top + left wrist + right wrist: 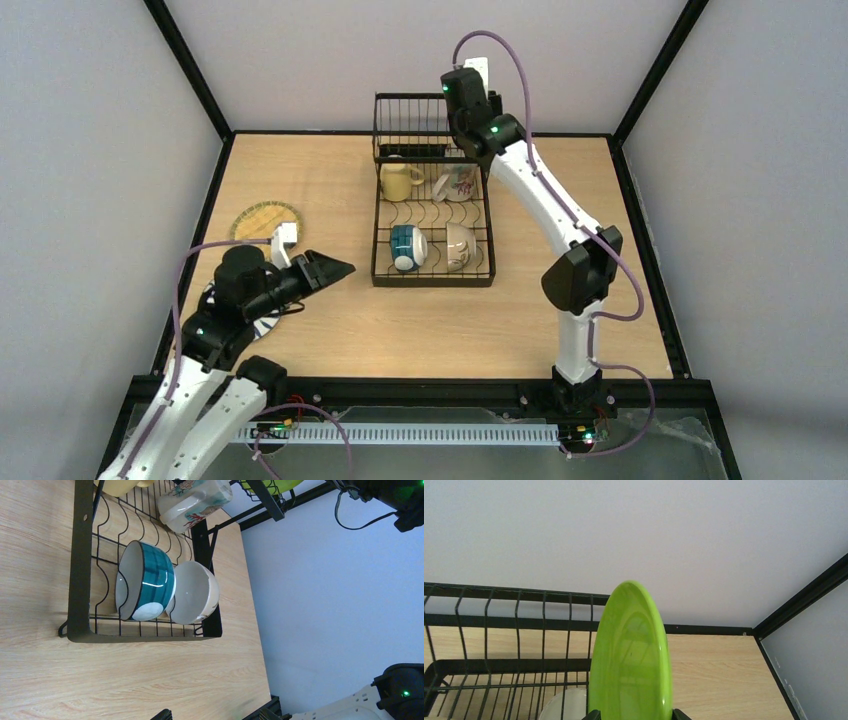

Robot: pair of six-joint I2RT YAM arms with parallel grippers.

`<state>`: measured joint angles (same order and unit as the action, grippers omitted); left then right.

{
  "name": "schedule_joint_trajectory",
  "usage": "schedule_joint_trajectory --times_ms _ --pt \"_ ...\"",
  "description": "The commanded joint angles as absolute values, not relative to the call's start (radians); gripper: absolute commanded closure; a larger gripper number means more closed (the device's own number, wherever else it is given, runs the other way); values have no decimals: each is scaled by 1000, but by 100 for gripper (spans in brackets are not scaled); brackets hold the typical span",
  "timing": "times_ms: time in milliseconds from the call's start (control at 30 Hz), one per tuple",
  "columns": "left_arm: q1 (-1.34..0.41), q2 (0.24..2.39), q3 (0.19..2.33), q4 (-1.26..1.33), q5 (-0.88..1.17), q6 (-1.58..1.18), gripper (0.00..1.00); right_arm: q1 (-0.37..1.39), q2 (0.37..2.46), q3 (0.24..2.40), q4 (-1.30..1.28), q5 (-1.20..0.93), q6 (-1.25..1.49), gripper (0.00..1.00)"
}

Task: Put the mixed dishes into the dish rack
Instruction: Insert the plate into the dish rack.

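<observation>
The dish rack [433, 282] stands at the table's middle back. It holds a pale yellow mug [398, 181], a floral mug [458, 183], a blue bowl [407, 247] and a beige bowl [459, 246]. In the right wrist view the lime green plate [631, 650] stands on edge in the rack's upright section. My right gripper [636, 715] straddles the plate's lower rim, fingers wide apart. The tan woven-look plate [263, 220] lies at the left. A black-striped white plate [264, 326] lies half hidden under my left arm. My left gripper [340, 268] hovers open and empty, left of the rack.
Black frame rails [640, 200] edge the table, with grey walls close behind the rack. In the left wrist view the rack's front bar [80, 580] lies across the wood. The right arm [580, 265] arches over the table's right side.
</observation>
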<state>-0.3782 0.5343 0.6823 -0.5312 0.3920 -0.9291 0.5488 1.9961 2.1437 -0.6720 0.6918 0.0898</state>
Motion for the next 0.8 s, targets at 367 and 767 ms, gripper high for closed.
schedule_joint_trajectory --times_ms 367,767 --pt "-373 518 674 -535 331 -986 1 612 1833 2134 -680 616 66 2" --pt "-373 698 841 -657 127 -963 1 675 1663 2005 -630 397 75 1"
